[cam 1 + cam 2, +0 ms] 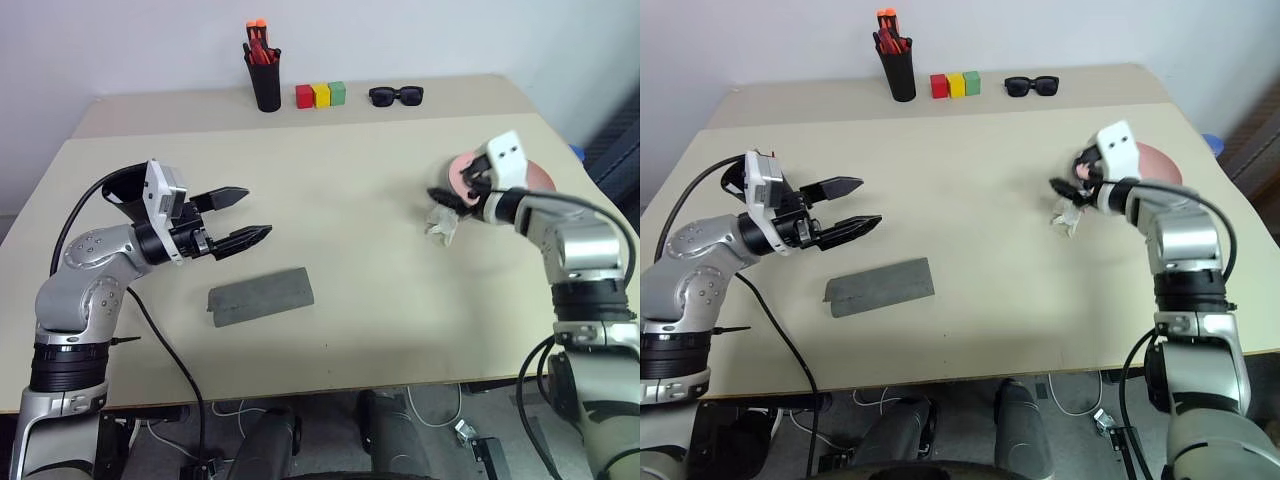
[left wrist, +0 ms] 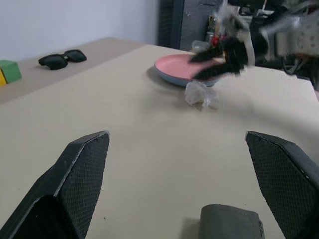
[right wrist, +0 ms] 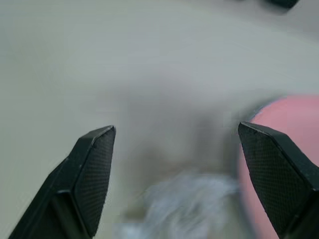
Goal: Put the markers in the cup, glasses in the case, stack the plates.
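2 plates (image 2: 179, 69) already sit stacked at the far right, pink on light blue. Just left of them lies a crumpled clear wrapper (image 1: 441, 222), a pale blur under the right gripper (image 3: 174, 174), whose jaws stand spread. Lower squarely and pinch the wrapper. The left gripper (image 1: 240, 218), jaws spread, hangs above the closed case (image 1: 260, 296).

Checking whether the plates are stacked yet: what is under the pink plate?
The round pink plate sits on a light blue plate, whose rim shows beneath it. Whatever lies under the pair is covered. A crumpled clear wrapper lies beside them.
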Controlling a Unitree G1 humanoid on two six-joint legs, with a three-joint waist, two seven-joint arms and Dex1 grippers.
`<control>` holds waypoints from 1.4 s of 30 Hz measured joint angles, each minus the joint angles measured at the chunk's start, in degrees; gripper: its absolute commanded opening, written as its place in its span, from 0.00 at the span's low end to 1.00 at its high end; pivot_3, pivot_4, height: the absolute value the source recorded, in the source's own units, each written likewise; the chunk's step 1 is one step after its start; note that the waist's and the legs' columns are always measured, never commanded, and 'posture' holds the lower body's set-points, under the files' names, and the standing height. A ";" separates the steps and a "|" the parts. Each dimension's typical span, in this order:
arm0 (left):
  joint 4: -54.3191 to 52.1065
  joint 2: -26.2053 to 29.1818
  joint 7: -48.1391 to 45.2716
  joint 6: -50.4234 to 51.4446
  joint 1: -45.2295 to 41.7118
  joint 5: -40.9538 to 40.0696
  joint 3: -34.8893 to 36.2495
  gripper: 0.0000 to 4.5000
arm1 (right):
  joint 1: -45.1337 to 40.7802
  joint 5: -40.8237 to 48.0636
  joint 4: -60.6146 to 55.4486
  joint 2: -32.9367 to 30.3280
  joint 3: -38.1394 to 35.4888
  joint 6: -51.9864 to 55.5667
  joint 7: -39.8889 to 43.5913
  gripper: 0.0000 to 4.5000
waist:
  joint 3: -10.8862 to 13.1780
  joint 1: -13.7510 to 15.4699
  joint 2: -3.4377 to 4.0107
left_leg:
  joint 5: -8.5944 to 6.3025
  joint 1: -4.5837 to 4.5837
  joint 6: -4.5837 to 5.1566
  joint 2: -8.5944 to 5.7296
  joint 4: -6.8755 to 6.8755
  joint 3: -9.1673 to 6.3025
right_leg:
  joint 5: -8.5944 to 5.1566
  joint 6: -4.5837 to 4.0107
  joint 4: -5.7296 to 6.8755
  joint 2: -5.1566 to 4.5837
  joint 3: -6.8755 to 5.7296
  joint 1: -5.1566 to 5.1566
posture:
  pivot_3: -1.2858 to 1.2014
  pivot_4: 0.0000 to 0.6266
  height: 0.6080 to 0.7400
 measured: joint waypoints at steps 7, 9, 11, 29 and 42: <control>-0.82 -0.08 0.34 0.30 -0.15 -0.35 -0.23 1.00 | 1.63 -4.65 1.54 -0.24 3.70 -2.00 -0.64 0.70 | 0.00 -0.27 0.00 | 0.00 0.03 0.00 0.01 -0.02 0.01 | 0.01 -0.02 0.00 0.03 0.00 -0.01 | 0.52 0.24 1.00; -1.01 -0.05 0.57 0.31 -0.14 -0.35 -0.23 1.00 | 1.59 -5.18 2.65 0.00 3.97 -2.83 -0.89 0.49 | 0.00 -0.21 0.00 | 0.00 0.03 0.00 0.01 -0.01 0.01 | 0.02 -0.02 0.00 0.03 0.00 0.00 | 0.52 0.24 1.00; -1.02 0.02 0.89 0.33 -0.08 -0.35 -0.19 1.00 | 0.77 -5.87 4.37 0.06 3.99 -4.10 -1.38 0.23 | 0.00 -0.19 0.00 | 0.00 0.02 0.00 0.01 0.00 0.01 | 0.02 -0.03 -0.01 0.03 0.00 0.01 | 0.52 0.24 1.00; -1.23 -0.17 1.63 -0.26 1.31 -0.35 -0.14 1.00 | -12.86 -3.01 11.75 1.24 -5.67 -9.91 -7.30 0.01 | -0.01 0.13 -0.02 | 0.00 0.02 0.00 0.01 -0.04 -0.01 | 0.04 -0.05 -0.11 0.04 -0.02 0.04 | 0.52 0.24 1.00; -3.55 -0.21 2.69 -0.31 3.82 -0.46 0.35 1.00 | -13.99 -9.41 30.56 0.31 -5.28 -23.20 -13.96 0.99 | 0.01 -1.88 0.02 | -0.03 0.05 0.05 0.04 -0.16 0.08 | 0.13 0.02 -0.35 0.07 0.04 0.10 | 0.52 0.24 1.00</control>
